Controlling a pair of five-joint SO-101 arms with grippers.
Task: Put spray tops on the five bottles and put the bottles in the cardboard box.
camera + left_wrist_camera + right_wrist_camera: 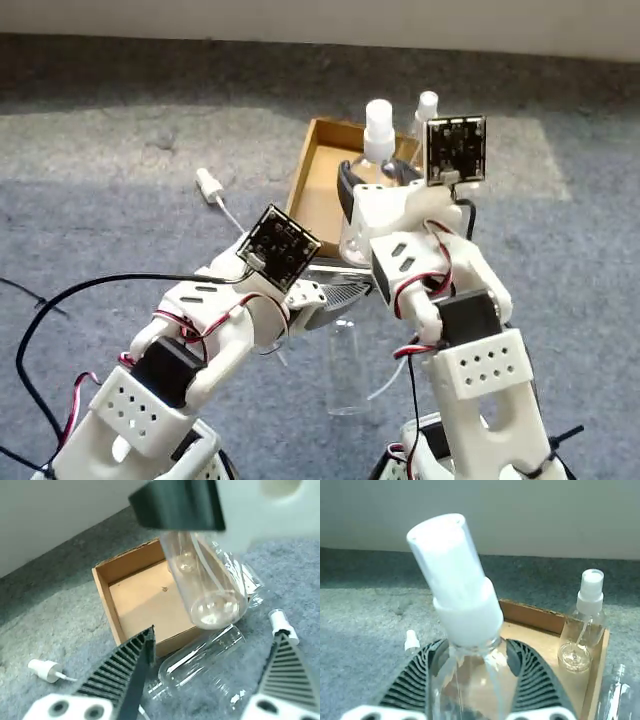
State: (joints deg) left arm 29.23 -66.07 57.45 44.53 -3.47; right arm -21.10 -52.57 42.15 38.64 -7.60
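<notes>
One capped bottle [465, 605] is clamped at its shoulder in the right gripper [477, 652], and the coming move turns on how it sits over the cardboard box [322, 180]. In the high view the bottle hangs above the right-hand part of the box, close to the wall nearest the robot. In the left wrist view its round base floats above the box floor by that same wall, touching nothing. Its long axis is close to upright but leans somewhat, so the base is not square to the floor beneath it. The box lies straight down from the gripper and a little beyond it. I judge that lowering it with a slight push away from the robot would land the base inside the box and not on the rim. A second bottle [582, 630], with its top on, stands in a far corner of the box, apart from the held one, so the drop spot looks free.

The left gripper [215, 634] is spread wide and holds nothing. It hovers over a bare bottle [200, 667] that lies on its side on the surface [120, 230], just outside the box's near wall. A loose spray top [208, 184] lies on the surface to the left of the box, well apart from both grippers. The right arm is plainly the one placed for the box.
</notes>
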